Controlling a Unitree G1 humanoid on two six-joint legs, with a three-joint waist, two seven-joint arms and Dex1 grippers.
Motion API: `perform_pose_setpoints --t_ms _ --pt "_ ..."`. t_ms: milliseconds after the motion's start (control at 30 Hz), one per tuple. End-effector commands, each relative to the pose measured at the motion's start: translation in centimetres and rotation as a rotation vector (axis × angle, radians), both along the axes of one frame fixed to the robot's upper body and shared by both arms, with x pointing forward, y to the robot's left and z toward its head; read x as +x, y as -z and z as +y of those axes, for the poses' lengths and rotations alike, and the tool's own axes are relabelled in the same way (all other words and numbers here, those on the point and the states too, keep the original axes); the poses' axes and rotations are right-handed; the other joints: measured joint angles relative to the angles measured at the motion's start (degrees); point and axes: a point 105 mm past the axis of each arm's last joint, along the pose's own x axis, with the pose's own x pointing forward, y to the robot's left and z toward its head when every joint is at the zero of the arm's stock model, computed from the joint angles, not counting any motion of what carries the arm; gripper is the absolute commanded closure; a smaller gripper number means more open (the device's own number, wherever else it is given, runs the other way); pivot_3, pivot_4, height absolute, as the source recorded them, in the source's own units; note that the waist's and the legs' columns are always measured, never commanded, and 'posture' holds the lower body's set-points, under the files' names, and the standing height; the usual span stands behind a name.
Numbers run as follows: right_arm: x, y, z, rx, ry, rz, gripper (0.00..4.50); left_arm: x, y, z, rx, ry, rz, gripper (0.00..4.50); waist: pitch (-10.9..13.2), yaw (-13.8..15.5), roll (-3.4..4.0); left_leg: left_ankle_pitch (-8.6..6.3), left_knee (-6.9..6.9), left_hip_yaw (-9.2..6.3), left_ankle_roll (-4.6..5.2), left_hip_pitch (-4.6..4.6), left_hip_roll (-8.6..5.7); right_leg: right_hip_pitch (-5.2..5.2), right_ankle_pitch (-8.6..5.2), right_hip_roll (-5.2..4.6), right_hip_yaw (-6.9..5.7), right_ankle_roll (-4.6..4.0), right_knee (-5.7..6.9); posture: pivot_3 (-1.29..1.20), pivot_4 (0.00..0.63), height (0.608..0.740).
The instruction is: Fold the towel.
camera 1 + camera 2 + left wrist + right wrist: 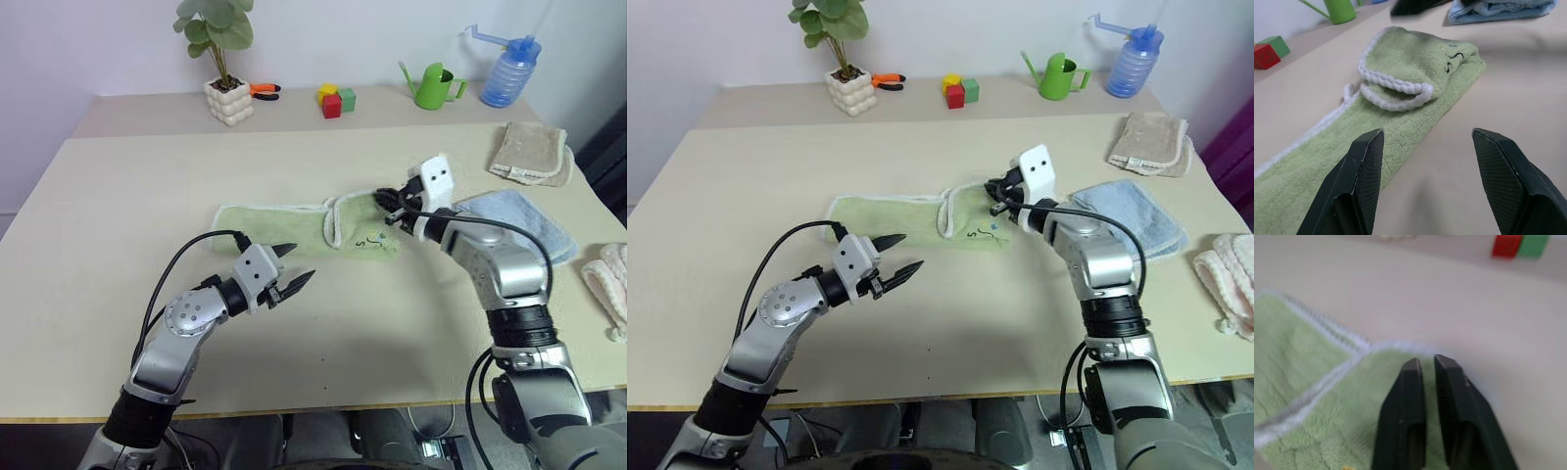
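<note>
Table (pixel 118 225) carries the green towel (pixel 284 223), lying mid-table as a long strip with its right end folded back over itself. Light blue towel (pixel 524 220) sits just right of it, beige towel (pixel 531 152) further back. Left gripper (pixel 292 272) hovers near the strip's front edge, fingers (pixel 1364 171) spread wide, holding nothing. Right gripper (pixel 390 206) over the folded end, fingers (pixel 1405 401) nearly together, nothing visibly pinched.

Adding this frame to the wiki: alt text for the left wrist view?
A light green towel lies on a beige table, its far end folded back over itself with the white stitched edge showing. The left claw hangs open near it, holding nothing.
</note>
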Motion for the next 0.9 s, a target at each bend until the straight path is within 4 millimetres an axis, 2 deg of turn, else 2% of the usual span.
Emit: perform_pose_setpoints --t_ms 33,133,233,333,467,567,667,733,800,833,900 --pt "0.2 1.5 1.4 -0.024 -0.037 -0.002 4.12 0.1 -0.9 0.1 -0.008 -0.011 -0.042 1.56 0.0 0.01 0.0 0.0 0.0 0.0 0.0 0.0 0.0 0.0 0.0 0.0 0.0 0.0 0.0 0.0 0.15 0.727" --pt "0.1 4.0 1.4 -0.051 -0.018 0.057 4.12 0.0 -0.9 0.4 -0.015 -0.038 -0.043 1.56 0.0 0.08 0.0 0.0 0.0 0.0 0.0 0.0 0.0 0.0 0.0 -0.01 0.0 0.0 0.0 0.0 0.15 0.727" --pt "-0.3 5.0 1.3 -0.073 -0.032 0.07 4.12 -0.1 -0.9 0.7 -0.027 -0.058 -0.041 1.56 -0.01 0.16 -0.01 0.0 0.01 0.0 0.0 0.0 -0.02 0.01 0.0 -0.03 0.0 0.0 0.0 0.0 0.15 0.727" --pt "-0.8 4.4 1.4 -0.111 -0.063 0.014 4.12 -0.2 -1.0 0.9 -0.042 -0.07 -0.04 1.56 -0.01 0.19 -0.01 0.0 0.01 -0.02 0.0 0.02 -0.02 0.02 0.0 -0.02 0.0 0.0 0.0 0.0 0.15 0.727" --pt "-1.3 0.4 1.3 -0.092 -0.094 -0.153 4.12 -0.2 -1.3 1.1 -0.079 -0.095 -0.027 1.56 -0.01 0.19 0.0 0.0 0.01 -0.02 0.0 0.02 -0.02 0.02 0.0 -0.02 0.0 0.0 0.0 0.0 0.15 0.727" --pt "-2.7 -1.9 1.5 -0.129 -0.18 -0.249 3.29 -0.1 -1.5 1.9 -0.117 -0.145 -0.002 1.56 -0.01 0.19 0.0 0.0 0.01 -0.02 0.0 0.01 -0.02 0.02 0.0 -0.02 0.0 0.0 0.0 0.0 0.15 0.727" --pt "-5.3 -3.1 2.7 -0.224 -0.329 -0.335 1.78 0.1 -1.3 4.0 -0.231 -0.276 0.113 1.56 -0.01 0.1 -0.01 0.0 0.0 -0.04 0.0 0.0 -0.01 0.02 0.0 -0.02 -0.01 0.01 -0.01 0.0 0.15 0.727" --pt "-6.5 -3.1 3.5 -0.245 -0.399 -0.352 0.87 -0.1 -0.9 4.9 -0.274 -0.33 0.17 1.06 -0.01 -0.02 -0.01 -0.01 0.0 -0.04 0.0 0.02 0.03 0.02 0.0 0.01 -0.01 0.01 -0.01 0.0 0.15 0.727" --pt "-7.4 -2.8 4.1 -0.298 -0.451 -0.379 0.0 -0.4 -0.1 5.4 -0.297 -0.37 0.258 0.23 -0.01 0.02 -0.01 -0.01 0.0 -0.04 0.0 0.05 0.04 0.04 0.0 0.02 -0.01 0.01 0.01 0.0 0.15 0.727" --pt "-7.7 -2.6 4.3 -0.323 -0.471 -0.391 0.0 -0.4 0.1 5.7 -0.301 -0.397 0.282 0.06 0.0 0.05 -0.02 0.0 0.0 -0.05 0.0 0.07 0.04 0.07 0.0 0.02 -0.01 0.01 0.01 0.0 0.15 0.727" --pt "-8.1 -2.2 4.7 -0.345 -0.497 -0.401 0.0 0.2 0.5 6.9 -0.392 -0.524 0.359 0.06 0.0 0.18 -0.02 0.0 0.02 -0.04 0.0 0.09 0.01 0.09 0.0 0.01 -0.01 0.01 0.01 0.0 0.15 0.727"
